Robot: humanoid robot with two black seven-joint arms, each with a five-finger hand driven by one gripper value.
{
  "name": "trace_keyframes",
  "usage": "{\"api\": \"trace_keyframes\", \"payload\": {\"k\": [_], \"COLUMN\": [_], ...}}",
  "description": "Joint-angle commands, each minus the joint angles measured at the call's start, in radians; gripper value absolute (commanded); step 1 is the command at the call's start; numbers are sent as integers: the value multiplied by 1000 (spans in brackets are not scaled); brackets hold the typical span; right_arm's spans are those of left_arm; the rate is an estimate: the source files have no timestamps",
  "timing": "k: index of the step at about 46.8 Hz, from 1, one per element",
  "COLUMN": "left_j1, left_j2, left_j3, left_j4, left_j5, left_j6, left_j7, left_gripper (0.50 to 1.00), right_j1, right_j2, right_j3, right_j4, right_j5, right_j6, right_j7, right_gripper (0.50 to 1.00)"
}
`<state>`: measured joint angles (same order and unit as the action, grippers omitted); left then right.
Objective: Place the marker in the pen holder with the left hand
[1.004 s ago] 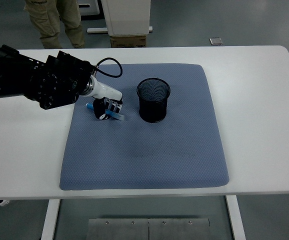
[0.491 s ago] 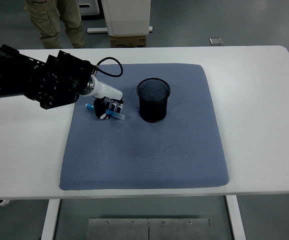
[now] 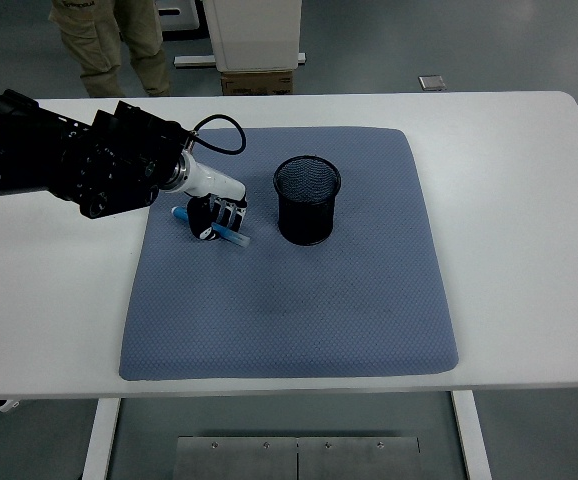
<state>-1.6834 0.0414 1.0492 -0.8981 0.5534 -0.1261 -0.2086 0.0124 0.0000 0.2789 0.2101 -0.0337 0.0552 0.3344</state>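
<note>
- The marker [image 3: 212,229] is lying on the blue mat [image 3: 299,300], just to the left of the pen holder [image 3: 307,200], with its blue ends sticking out on both sides of the left hand [image 3: 214,216].
- It is looking like a light, stiff plastic barrel, likely smooth and a little slippery, so a firm pinch around the middle of the barrel would probably be keeping it from swinging or sliding out.
- The left hand is sitting directly over the marker with its fingers curled down around it; it appears to be gripping the barrel, though the contact itself is too small to confirm fully.
- The marker is slanting, its left end toward the mat's left edge and its right end pointing down toward the near side.
- The pen holder is standing upright and apart from the hand, a black mesh cup with its mouth open upward.
- The right hand is not showing anywhere over the white table [image 3: 529,200].
</note>
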Motion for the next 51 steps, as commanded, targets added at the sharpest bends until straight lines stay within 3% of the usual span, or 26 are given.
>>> {"api": "trace_keyframes", "payload": {"k": [1, 7, 51], "left_j1": [-1, -1, -58], "left_j2": [0, 0, 23], "left_j3": [0, 0, -21], "left_j4": [-1, 1, 28], "left_j5": [0, 0, -4], "left_j6": [-1, -1, -4], "left_j7": [0, 2, 0], "left_gripper": [531, 500, 500], "right_j1": [0, 0, 0], "right_j2": [0, 0, 0], "right_j3": [0, 0, 0], "right_j4": [0, 0, 0], "right_j5": [0, 0, 0], "right_j6": [0, 0, 0], "right_j7": [0, 0, 0], "right_gripper": [1000, 1000, 1000]}}
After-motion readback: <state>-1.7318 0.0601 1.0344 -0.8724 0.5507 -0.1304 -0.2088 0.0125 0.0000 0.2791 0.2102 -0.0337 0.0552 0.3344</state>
